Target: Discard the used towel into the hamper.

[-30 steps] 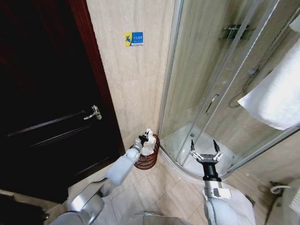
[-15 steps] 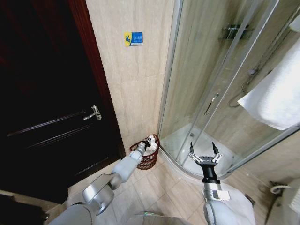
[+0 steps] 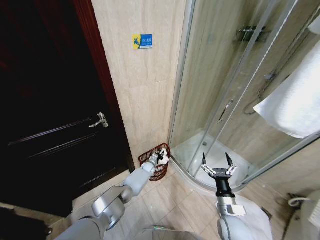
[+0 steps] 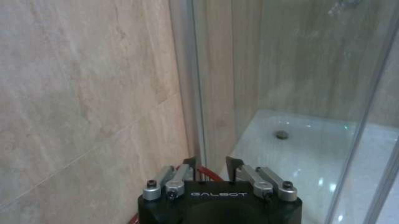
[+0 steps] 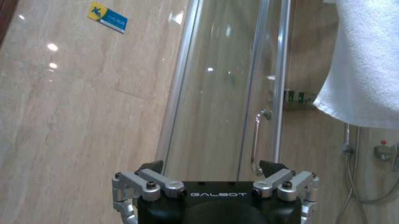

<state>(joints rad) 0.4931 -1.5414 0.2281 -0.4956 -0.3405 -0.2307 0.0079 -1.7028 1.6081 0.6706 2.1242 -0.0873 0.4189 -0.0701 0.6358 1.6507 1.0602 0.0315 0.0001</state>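
The hamper, a small dark reddish wire basket, stands on the floor in the corner between the beige wall and the shower frame. My left gripper reaches down into its mouth. A bit of white towel shows inside the hamper beside the gripper. In the left wrist view the left gripper has its fingers apart with nothing between them, and a piece of the hamper's red rim shows just beyond. My right gripper hangs open in front of the shower base, apart from the hamper.
A dark wooden door with a metal handle is on the left. The glass shower enclosure and its white base are on the right. A large white towel hangs at the right edge.
My left gripper has gone down from above the hamper into its mouth. Less of the white towel shows now. The right gripper has sunk slightly.
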